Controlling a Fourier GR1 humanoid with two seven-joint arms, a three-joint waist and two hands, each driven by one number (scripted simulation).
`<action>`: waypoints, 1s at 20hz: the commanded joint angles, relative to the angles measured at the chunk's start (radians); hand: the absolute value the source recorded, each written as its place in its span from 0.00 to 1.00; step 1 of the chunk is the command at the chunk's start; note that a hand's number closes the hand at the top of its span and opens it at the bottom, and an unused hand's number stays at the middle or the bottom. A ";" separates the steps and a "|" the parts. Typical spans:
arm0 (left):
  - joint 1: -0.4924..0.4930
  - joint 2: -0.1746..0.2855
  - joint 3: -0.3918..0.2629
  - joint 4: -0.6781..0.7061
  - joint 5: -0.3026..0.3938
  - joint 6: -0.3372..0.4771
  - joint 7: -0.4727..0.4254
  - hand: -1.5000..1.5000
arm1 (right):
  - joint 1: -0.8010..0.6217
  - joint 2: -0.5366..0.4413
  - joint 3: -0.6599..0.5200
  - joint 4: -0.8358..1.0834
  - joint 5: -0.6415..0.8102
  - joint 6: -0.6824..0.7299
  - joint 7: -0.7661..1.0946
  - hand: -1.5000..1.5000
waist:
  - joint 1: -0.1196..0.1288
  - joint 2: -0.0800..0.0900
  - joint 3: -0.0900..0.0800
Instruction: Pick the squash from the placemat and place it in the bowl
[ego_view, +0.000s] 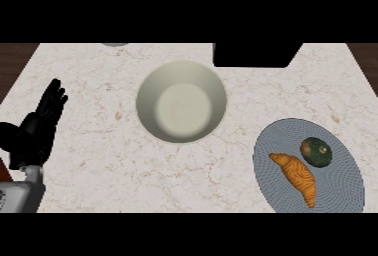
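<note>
A dark green round squash (316, 152) lies on the blue-grey round placemat (339, 185) at the right, beside an orange croissant (297, 177). A pale cream bowl (181, 101) sits in the middle of the marble counter, with nothing in it. My left hand (40, 125) rests at the left edge, fingers straight and pointing up, far from the squash and the bowl. My right hand does not show.
A black box-like object (255, 54) stands at the back, to the right of the bowl. A small grey thing (114, 44) peeks in at the counter's far edge. Dark wood shows past the counter's left and right corners.
</note>
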 joint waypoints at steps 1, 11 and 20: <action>-0.022 0.006 0.014 -0.008 0.000 -0.012 0.015 0.50 | -0.075 -0.021 0.097 -0.061 0.063 0.085 0.148 0.00 | 0.002 -0.001 0.000; -0.026 -0.044 -0.007 -0.022 -0.034 -0.011 0.033 0.50 | -0.262 0.035 0.296 0.181 0.283 0.237 0.085 0.00 | 0.012 0.002 0.002; -0.014 -0.072 0.014 -0.049 -0.086 0.003 0.064 0.50 | -0.233 0.157 0.358 0.215 0.493 0.158 0.095 0.00 | -0.008 -0.002 0.002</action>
